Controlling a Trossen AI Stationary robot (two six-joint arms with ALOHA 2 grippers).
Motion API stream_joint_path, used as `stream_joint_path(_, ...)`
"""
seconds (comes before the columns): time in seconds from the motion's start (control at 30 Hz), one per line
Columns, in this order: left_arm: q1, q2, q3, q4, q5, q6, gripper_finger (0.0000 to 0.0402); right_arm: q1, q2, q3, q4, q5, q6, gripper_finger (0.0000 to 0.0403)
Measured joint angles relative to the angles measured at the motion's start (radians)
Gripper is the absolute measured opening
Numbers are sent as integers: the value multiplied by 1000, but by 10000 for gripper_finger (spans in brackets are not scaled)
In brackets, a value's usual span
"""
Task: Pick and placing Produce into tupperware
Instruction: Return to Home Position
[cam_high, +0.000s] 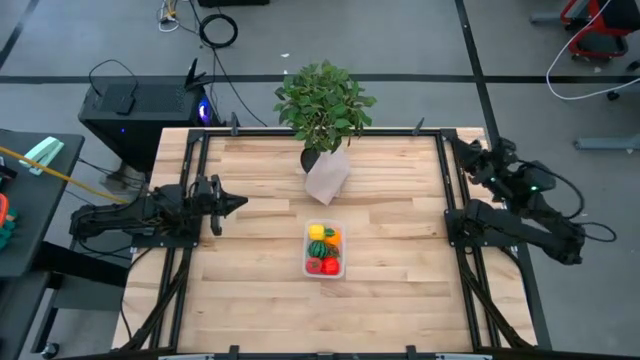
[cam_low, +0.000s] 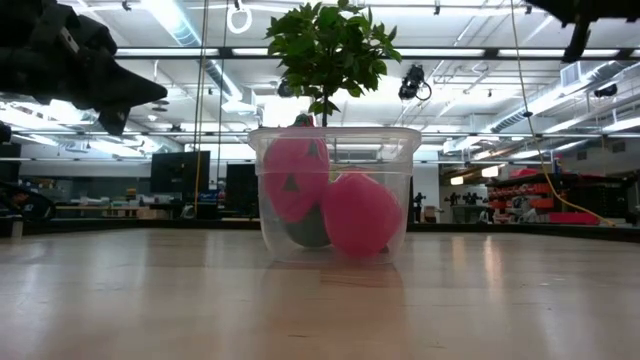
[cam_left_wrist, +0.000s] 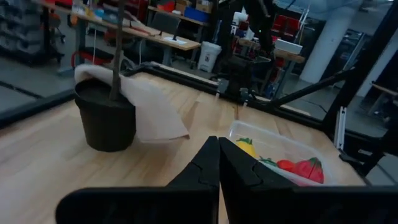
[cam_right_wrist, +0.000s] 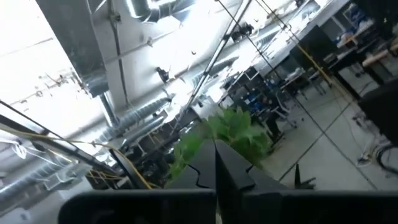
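Note:
The tupperware (cam_high: 325, 250), a small clear tub, stands on the wooden table a little near of its middle. It holds the produce: a yellow piece (cam_high: 318, 233), an orange one (cam_high: 333, 237), a striped green one (cam_high: 318, 248) and red ones (cam_high: 324, 265). The low view shows pinkish-red pieces (cam_low: 360, 212) behind the tub's wall (cam_low: 400, 190). My left gripper (cam_high: 240, 203) is shut and level at the table's left side, pointing toward the tub (cam_left_wrist: 280, 149), with nothing in it. My right gripper (cam_right_wrist: 216, 168) is shut and tipped upward, drawn back at the table's far right (cam_high: 462, 152).
A leafy potted plant (cam_high: 323, 100) stands at the middle of the table's far edge, its dark pot (cam_left_wrist: 106, 118) wrapped in pale paper (cam_high: 327, 175), just far of the tub. Black frame rails (cam_high: 440, 190) run along the table's left and right sides.

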Motion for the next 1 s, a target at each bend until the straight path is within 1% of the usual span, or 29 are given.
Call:
stream_joint_path(0.13,0,0,1,-36,0,-39,12,0,-3,-89,57,-5,33,0)
stream_joint_path(0.27,1,0,3,-82,0,-68,5,0,-3,-193,164,-7,64,0)
stream_joint_path(0.5,1,0,3,-84,0,-83,12,0,-4,-380,394,-7,167,0)
stream_joint_path(0.57,1,0,3,-84,0,-82,11,0,-4,-410,423,-8,189,0)
stream_joint_path(0.7,1,0,3,-84,0,-82,4,0,-4,-422,383,12,194,0)
stream_joint_path(0.8,1,0,3,-84,0,-81,9,0,-4,-422,356,25,166,0)
stream_joint_path(0.9,1,0,3,-84,-1,-68,14,0,-4,-421,262,-4,115,0)
stream_joint_path(1.0,1,0,3,-84,-1,-64,8,1,-3,-421,147,-34,60,0)
